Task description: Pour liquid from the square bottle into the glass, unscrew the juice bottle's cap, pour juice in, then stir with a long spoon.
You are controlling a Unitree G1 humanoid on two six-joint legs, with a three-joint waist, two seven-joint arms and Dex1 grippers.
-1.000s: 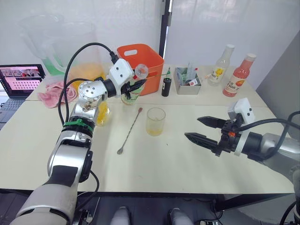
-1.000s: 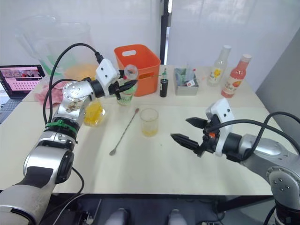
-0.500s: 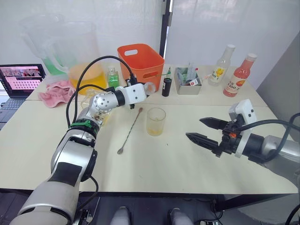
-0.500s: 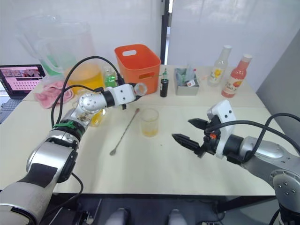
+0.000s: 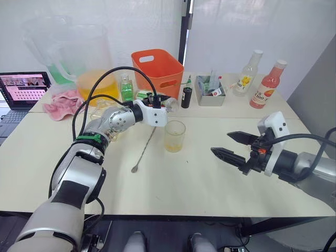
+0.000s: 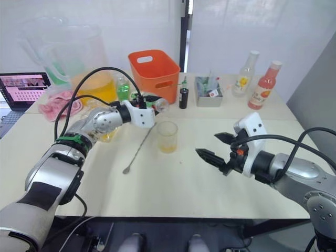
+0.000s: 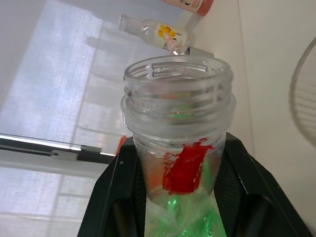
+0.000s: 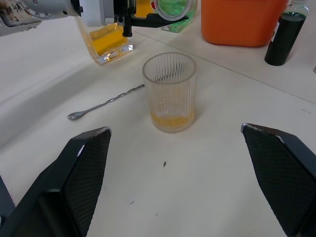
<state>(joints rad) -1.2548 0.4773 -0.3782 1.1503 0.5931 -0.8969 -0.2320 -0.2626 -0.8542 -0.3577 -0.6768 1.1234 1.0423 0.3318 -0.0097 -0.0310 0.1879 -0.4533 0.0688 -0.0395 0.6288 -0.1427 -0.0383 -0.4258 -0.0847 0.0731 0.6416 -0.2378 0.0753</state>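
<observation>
Clear plastic, thin-walled and light — that's the juice bottle in the left eye view, tipped near horizontal above the table, open mouth aimed at the glass just beside it. The left claw is clamped around the bottle's neck. A bottle like that should flex if squeezed at the belly, so the stiff threaded neck looks like the sensible place to hold. The glass has a little yellow liquid at the bottom; it is rigid, breakable and, by my judgement, easy to knock over. Beside it lies the long spoon, flat on the table, thin and slick — its stem is probably the place to pinch. The right claw hovers empty, spread wide, well apart from the glass.

Right eye view: the square bottle stands behind the left arm, heavy-looking glass with yellow liquid. The table is smooth and pale, with an orange bin, a big pitcher and spare bottles at the back — room enough around the glass.

Left wrist view: black fingers grip either side of the uncapped neck, threads bare, green showing below.

Right wrist view: its two fingers are splayed far apart with nothing held, the ribbed glass between and beyond them.
</observation>
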